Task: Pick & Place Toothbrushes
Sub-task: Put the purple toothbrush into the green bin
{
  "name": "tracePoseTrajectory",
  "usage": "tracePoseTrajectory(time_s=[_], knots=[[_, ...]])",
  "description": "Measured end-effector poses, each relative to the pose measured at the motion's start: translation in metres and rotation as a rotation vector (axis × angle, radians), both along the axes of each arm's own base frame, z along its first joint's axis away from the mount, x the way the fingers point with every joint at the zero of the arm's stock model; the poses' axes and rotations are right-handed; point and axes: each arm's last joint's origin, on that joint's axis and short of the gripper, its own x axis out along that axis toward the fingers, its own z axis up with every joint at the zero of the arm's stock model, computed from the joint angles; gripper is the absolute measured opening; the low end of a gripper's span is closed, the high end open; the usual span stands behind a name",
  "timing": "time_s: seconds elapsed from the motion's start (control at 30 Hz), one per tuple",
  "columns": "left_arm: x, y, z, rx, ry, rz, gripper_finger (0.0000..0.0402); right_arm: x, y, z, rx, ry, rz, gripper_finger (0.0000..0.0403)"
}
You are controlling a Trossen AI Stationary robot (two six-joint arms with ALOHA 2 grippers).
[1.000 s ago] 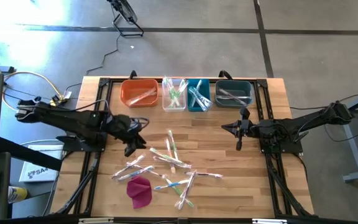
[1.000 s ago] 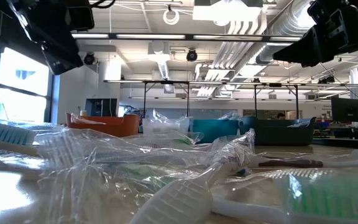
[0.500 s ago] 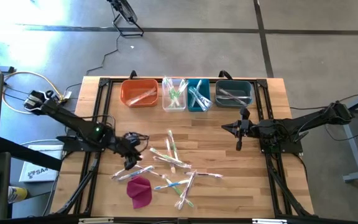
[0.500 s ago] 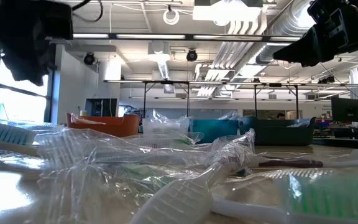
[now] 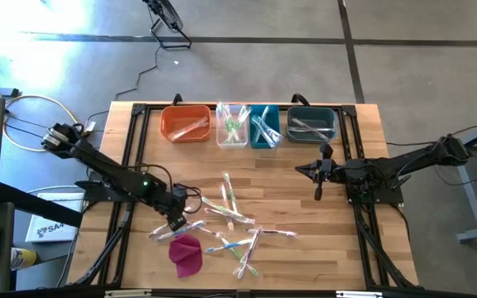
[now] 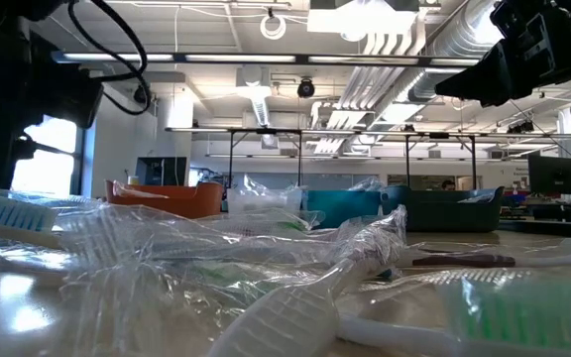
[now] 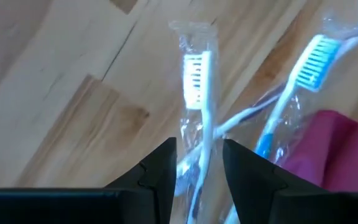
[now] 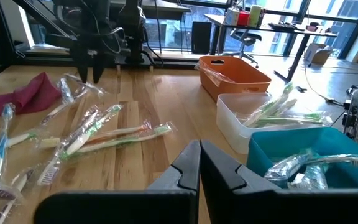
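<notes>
Left claw point(image 7: 197, 163): low over the near-left part of the counter point(image 5: 305, 257), fingers part-open and straddling the neck of a white wrapped toothbrush point(image 7: 199, 93); nothing gripped yet as far as shows.
Right claw point(image 8: 199, 163): shut and empty, waiting above the right side of the counter.
Loose toothbrushes point(image 5: 226, 217): scattered in a heap across the near middle of the counter, beside a magenta cloth point(image 5: 186, 253) toward the near-left corner; a blue-bristled one point(image 7: 294, 81) lies touching the cloth.
Sorted stock: four bins point(image 5: 249, 126) along the far edge, each already holding brushes.
Handling, judged: light, stiff sticks in slick crinkly film; likely to slide or drag neighbours; best pinched across the handle.
Not legible: overlaps within the heap; left arm only a dark mass in the low view.
</notes>
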Motion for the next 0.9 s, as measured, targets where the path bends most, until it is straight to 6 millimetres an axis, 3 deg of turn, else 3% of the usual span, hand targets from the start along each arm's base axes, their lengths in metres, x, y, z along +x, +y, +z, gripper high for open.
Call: tracePoseTrajectory(time_s=[0.57,0.9], knots=[[0.008,-0.004,-0.013,0.006,0.033,-0.003,0.0124,0.000,0.000,0.000,0.002,-0.001,0.000,0.0004],[0.009,-0.004,-0.012,0.010,0.021,-0.013,0.0013,0.000,0.000,0.000,0.002,0.000,0.000,0.0004]])
